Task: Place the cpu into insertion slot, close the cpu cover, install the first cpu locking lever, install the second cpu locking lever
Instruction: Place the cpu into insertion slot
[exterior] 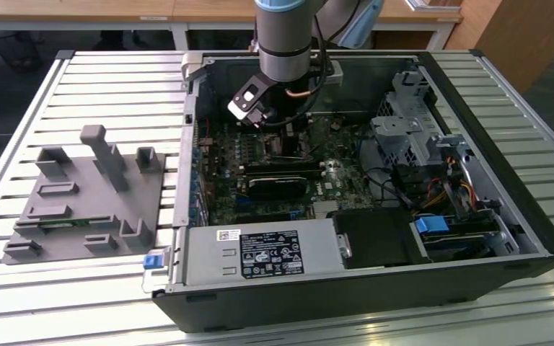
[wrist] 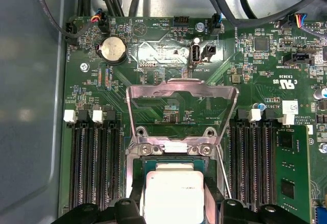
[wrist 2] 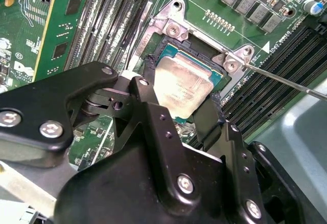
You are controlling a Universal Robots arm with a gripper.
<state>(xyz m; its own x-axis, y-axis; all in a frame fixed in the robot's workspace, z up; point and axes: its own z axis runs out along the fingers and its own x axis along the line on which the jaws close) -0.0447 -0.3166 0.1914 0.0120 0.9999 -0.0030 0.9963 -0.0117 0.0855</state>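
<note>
white silkscreen lettering dots the green motherboard point(wrist: 153, 88); a printed label point(exterior: 269, 254) fronts the power supply point(exterior: 205, 261); faint markings cross the cpu point(wrist 2: 181, 88).

The cpu point(wrist 2: 181, 88) top is dull, smooth metal (the cpu cover point(wrist: 181, 86) shinier bare metal).

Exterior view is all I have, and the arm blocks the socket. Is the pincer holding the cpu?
Observer: Yes. In the second wrist view the pincer is closed on the cpu, right over the insertion slot. I cannot tell whether it is seated.
Operator: Cover state?
Observer: Open. In the first wrist view the cpu cover stands swung up off the socket.
</note>
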